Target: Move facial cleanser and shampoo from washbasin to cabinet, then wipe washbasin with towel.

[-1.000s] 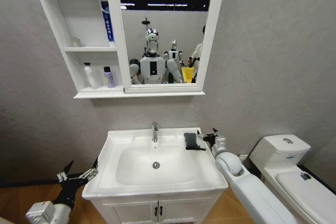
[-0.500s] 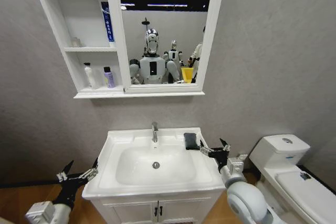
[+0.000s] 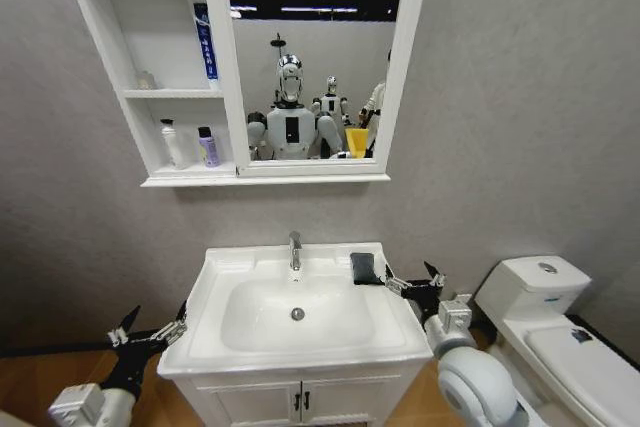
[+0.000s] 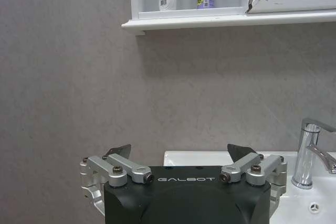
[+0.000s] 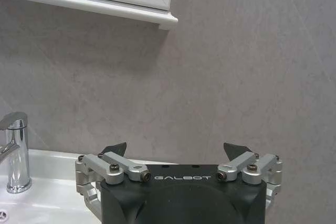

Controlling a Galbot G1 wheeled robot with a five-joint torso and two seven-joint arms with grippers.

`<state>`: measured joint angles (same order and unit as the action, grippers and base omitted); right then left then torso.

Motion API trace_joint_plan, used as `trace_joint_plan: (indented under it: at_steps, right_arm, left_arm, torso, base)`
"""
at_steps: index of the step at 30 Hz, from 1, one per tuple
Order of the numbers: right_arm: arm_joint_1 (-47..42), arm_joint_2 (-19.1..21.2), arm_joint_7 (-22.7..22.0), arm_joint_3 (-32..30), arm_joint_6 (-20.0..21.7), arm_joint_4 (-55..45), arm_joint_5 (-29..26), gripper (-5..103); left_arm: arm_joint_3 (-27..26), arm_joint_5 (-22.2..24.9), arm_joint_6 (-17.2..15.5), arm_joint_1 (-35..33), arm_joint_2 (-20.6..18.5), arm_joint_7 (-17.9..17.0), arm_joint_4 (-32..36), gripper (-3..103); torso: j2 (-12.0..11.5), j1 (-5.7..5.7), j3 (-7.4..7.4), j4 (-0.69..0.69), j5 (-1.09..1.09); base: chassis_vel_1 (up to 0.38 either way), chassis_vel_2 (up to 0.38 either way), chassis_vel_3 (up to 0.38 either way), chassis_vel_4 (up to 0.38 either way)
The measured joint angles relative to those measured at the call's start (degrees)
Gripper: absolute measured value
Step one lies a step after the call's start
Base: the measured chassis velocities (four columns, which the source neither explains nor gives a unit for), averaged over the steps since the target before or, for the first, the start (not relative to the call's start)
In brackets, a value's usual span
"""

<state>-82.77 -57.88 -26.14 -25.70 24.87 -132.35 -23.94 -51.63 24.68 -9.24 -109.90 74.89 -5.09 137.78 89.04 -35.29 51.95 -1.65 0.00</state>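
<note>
The washbasin sits on its white vanity in the near middle of the scene, its bowl bare around the drain and the chrome faucet standing at the far rim. Nearest of all, low at the left and clear of the basin's left edge, the left gripper hangs with its fingers spread apart and nothing between them; its wrist view shows both fingertips wide open in front of the grey wall. At the basin's right edge the right gripper hovers just beside the towel, fingers apart, not touching it; the small dark cloth lies on the far right corner of the basin top, right of the faucet. A white toilet stands farther right. On the wall beyond, the cabinet holds a white bottle and a purple bottle side by side in its lowest open compartment, left of the mirror
</note>
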Motion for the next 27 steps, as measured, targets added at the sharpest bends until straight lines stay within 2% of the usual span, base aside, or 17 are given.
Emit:
trace_joint_plan:
  at_steps: [10,11,19,20,26,27]
  right_arm:
    - [-0.24,0.11,0.20,0.02,0.26,-0.15,-0.05,100]
    - [-0.27,0.17,0.23,0.02,0.27,-0.26,-0.07,100]
    - [-0.75,0.13,0.38,0.30,0.28,-0.60,0.05,100]
    - [-0.99,-0.05,0.63,0.49,0.28,-0.81,0.30,100]
    - [-1.20,-0.52,1.05,0.76,0.18,-1.19,0.79,100]
    - [-1.21,-0.62,1.14,0.88,0.07,-1.29,0.89,100]
  left_arm:
    - [0.00,0.00,0.00,0.00,0.00,0.00,0.00,100]
    - [0.00,0.00,-0.01,0.00,0.00,0.00,-0.01,100]
    - [0.00,0.00,-0.01,0.00,0.01,0.00,0.00,100]
    - [0.00,0.00,-0.01,0.00,0.00,0.00,0.00,100]
    - [0.00,0.00,-0.01,0.00,0.00,0.00,0.00,100]
    - [0.00,0.00,-0.01,0.00,0.01,0.00,0.00,100]
  torso:
    - [0.01,0.04,-0.01,-0.01,0.03]
    - [0.01,0.04,-0.01,0.00,-0.04]
    - [0.01,0.04,-0.01,-0.02,0.05]
    - [0.01,0.04,-0.01,0.00,-0.05]
    - [0.02,0.04,-0.01,-0.01,0.03]
    - [0.02,0.04,-0.01,0.00,-0.04]
  base:
    - [0.167,-0.170,-0.165,0.162]
    - [0.209,-0.238,-0.210,0.237]
    - [0.241,-0.224,-0.236,0.230]
    - [0.254,-0.269,-0.264,0.281]
    - [0.282,-0.291,-0.284,0.279]
    - [0.316,-0.309,-0.295,0.295]
